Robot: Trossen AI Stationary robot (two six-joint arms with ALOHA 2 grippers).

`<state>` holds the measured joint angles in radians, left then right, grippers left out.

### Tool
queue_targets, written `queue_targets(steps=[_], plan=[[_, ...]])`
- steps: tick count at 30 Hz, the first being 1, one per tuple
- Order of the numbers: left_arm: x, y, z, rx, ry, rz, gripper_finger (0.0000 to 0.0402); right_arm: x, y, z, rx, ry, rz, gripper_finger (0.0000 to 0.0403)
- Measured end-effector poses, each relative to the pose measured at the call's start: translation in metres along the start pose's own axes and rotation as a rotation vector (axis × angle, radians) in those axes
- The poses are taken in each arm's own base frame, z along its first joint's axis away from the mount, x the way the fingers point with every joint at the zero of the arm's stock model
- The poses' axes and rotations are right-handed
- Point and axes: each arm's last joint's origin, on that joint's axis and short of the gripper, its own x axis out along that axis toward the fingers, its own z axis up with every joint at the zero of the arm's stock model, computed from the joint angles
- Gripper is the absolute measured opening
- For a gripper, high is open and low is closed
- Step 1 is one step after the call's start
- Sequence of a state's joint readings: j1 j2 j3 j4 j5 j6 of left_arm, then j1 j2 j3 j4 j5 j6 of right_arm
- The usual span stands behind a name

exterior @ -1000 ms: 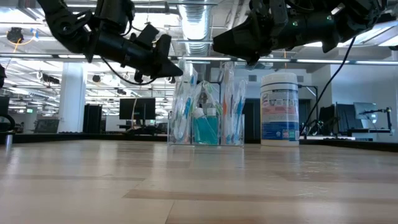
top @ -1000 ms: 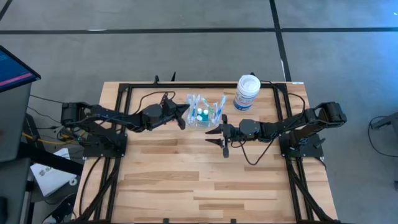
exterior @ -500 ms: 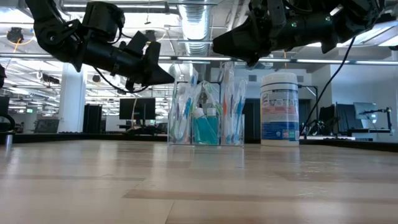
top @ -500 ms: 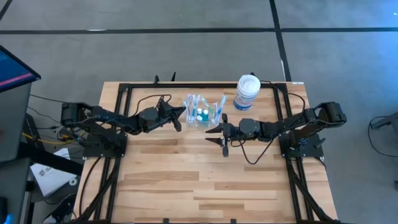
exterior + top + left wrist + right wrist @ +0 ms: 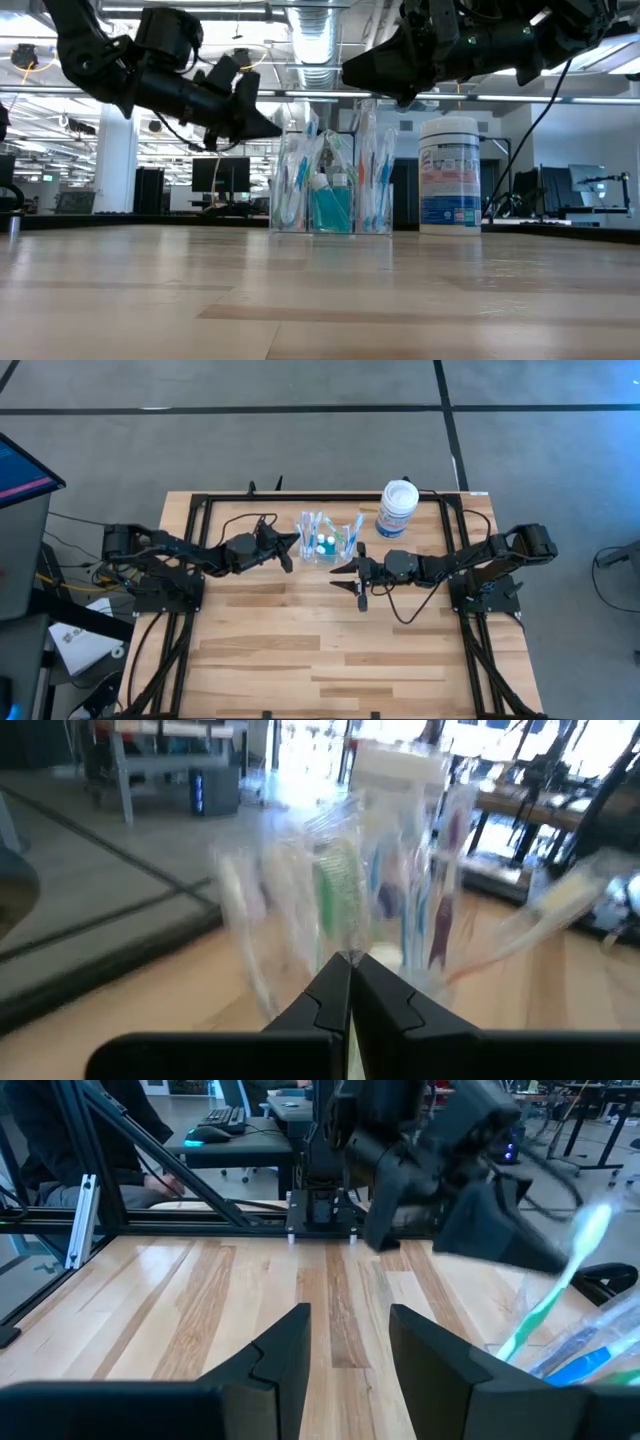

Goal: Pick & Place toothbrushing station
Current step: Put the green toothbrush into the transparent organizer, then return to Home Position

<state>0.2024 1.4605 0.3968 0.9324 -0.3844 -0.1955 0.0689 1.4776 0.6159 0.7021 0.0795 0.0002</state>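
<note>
Left gripper (image 5: 291, 546) jaws clenched tight, fingertips meeting, nothing between them; it hangs above the table just beside the left side of the toothbrushing station (image 5: 328, 539), not touching it. Right gripper (image 5: 345, 571) jaws spread apart, holding nothing, raised off the wood near the station's right front corner, one finger close to a brush handle that sticks out.

Station: small clear colourless plastic organizer with upright compartments, holding wrapped toothbrushes and a teal item, standing upright on the light wooden slatted table (image 5: 300, 650) near the middle of its far edge.

White cylindrical plastic jar with white lid and blue label (image 5: 397, 508) stands upright to the right of the station, near the table's far right corner, apart from it. Label print too small to read; no brand legible anywhere.

Right wrist view: person seated at a desk beyond the table.
</note>
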Motion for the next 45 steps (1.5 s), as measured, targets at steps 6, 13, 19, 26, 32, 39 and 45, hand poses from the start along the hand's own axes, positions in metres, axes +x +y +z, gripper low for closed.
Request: queue_targets(steps=[6,13,19,26,32,39,45], plan=[[0.010,0.000,-0.017,-0.011,0.007,0.011,0.0000,0.000,0.000,0.000,0.000,0.000,0.001,0.0128],[0.011,0.000,-0.018,0.007,-0.007,0.008,0.0005,0.000,0.000,-0.003,-0.002,0.027,0.001,0.0128],[0.011,0.000,-0.018,0.002,-0.007,0.008,0.0016,0.000,0.000,-0.002,-0.002,0.025,0.000,0.0128],[0.010,0.000,-0.018,0.001,-0.008,0.008,0.0056,0.000,0.000,-0.003,-0.002,0.026,0.000,0.0128],[0.010,0.000,-0.017,0.001,-0.008,0.006,0.0085,0.000,0.000,-0.003,-0.002,0.026,0.000,0.0128],[0.006,-0.001,-0.009,0.005,-0.031,-0.014,0.0092,0.000,0.000,-0.003,-0.002,0.026,0.000,0.0128],[-0.012,0.003,-0.002,0.013,-0.056,-0.091,0.0092,0.000,-0.001,-0.003,-0.001,0.026,-0.003,0.0128]])
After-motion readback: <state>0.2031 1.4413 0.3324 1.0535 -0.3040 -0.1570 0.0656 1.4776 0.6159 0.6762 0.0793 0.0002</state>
